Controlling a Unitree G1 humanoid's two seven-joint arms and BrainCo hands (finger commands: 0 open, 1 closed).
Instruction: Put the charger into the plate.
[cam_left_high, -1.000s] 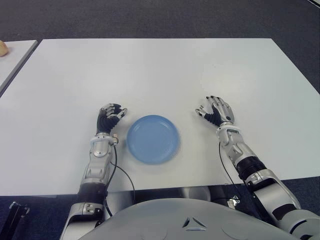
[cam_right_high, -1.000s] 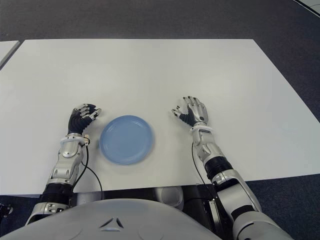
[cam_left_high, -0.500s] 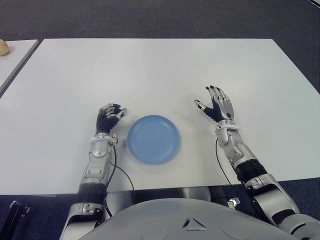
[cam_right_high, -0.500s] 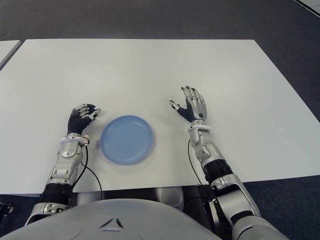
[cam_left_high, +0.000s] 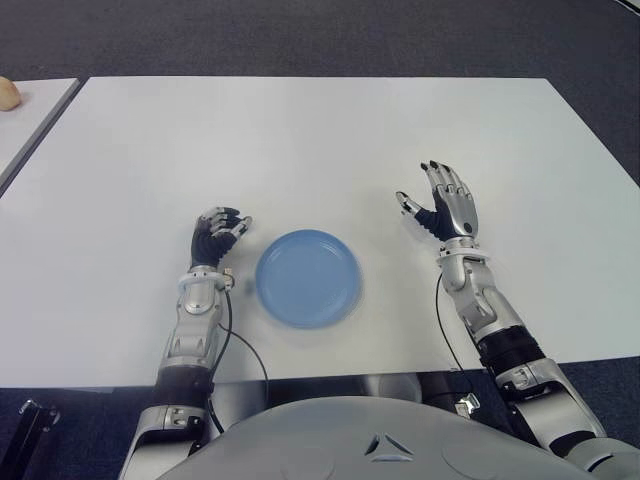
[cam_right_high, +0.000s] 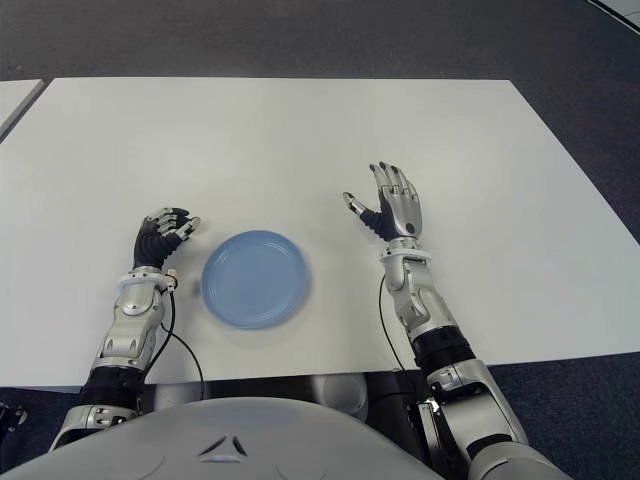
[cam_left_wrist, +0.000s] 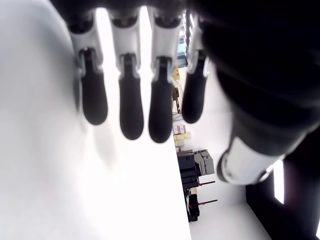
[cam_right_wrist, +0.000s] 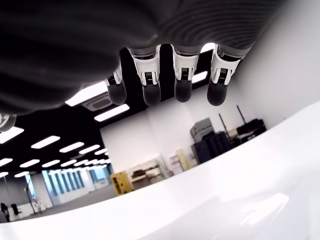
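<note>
A round blue plate (cam_left_high: 307, 278) lies on the white table (cam_left_high: 320, 140) near its front edge, with nothing in it. No charger shows in any view. My left hand (cam_left_high: 228, 222) shows just left of the plate, fingers loosely bent and holding nothing; its wrist view has the fingertips (cam_left_wrist: 132, 120) hanging over bare table. To the right of the plate, my right hand (cam_left_high: 430, 190) is raised above the table with its palm turned toward the plate. Its fingers (cam_right_wrist: 182, 89) are spread and empty.
A second table (cam_left_high: 25, 125) adjoins at the far left, with a small beige object (cam_left_high: 6, 93) at its back edge. Dark carpet surrounds the tables. A cable (cam_left_high: 240, 340) runs along my left forearm.
My right hand has lifted off the table and moved a little farther from me. The left hand and the plate have stayed put.
</note>
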